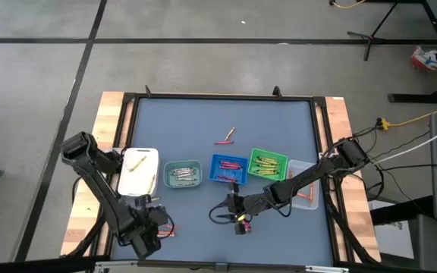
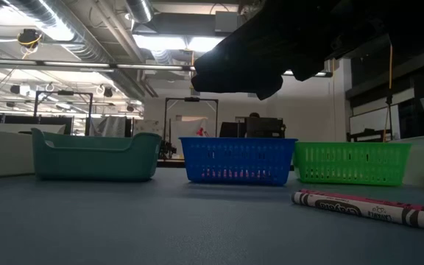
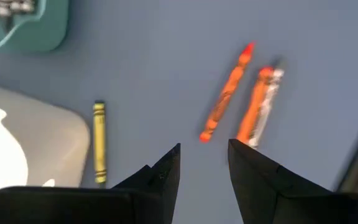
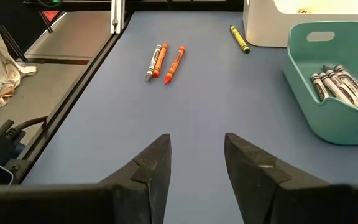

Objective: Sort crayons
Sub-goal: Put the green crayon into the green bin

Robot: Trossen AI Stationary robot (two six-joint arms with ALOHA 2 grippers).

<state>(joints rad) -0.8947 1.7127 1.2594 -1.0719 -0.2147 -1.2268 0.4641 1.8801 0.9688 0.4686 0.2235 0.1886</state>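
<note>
Sorting looks well along, we judge: the teal tray (image 1: 182, 174) holds grey crayons (image 4: 344, 84), the blue tray (image 1: 228, 168) and green tray (image 1: 268, 164) each hold a batch, and the white tray (image 1: 138, 170) has a yellow one or two. A clear tray (image 1: 306, 189) at the right end holds an orange stick or so, though we cannot see it well.

Still loose on the mat (image 1: 203, 121) are a pair of crayons (image 1: 225, 137) beyond the trays, a yellow crayon (image 3: 99, 141) just beside the white tray, two orange crayons (image 3: 226, 92) near the left arm, and a pink one (image 2: 366, 207) lying close to the low camera.

Our left gripper (image 3: 204, 158) hangs low at the near-left corner of the mat, pointed down at the two orange crayons, its fingers apart and empty, with the nearer ends of the sticks just ahead of the tips. We take the yellow crayon beside the white tray to be its next pick.

Our right gripper (image 4: 196, 155) reaches in from the right edge to the near middle of the mat, in front of the blue tray, held low and level. Its fingers are also apart and hold nothing.
</note>
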